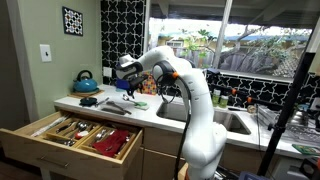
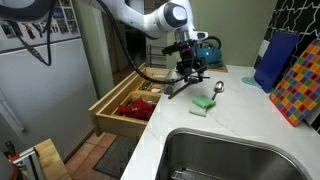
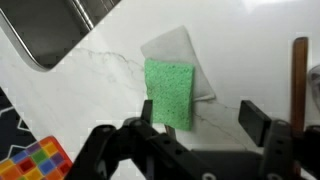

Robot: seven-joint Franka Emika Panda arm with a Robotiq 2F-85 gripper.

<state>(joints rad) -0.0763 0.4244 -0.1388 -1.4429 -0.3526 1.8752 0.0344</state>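
Gripper point(image 2: 190, 72) hangs over the white bench point(image 2: 245, 118), jaws wide apart w/ nothing btwn them. Green sponge point(image 3: 168, 95) lies flat just ahead in wrist view, partly on a pale sheet point(image 3: 188, 48), near the sink point(image 2: 230, 160). Dark utensil point(image 2: 186, 88) lies on the bench by the gripper. Drawer point(image 2: 125, 105) stands open.

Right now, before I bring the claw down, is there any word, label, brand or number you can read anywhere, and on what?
No readable text in any view.
Green sponge: plain, no brand shows.
Framed picture: black-and-white pattern, no words.
Items on the fridge door: too small and blurred to read.
Checkered board: coloured squares only.
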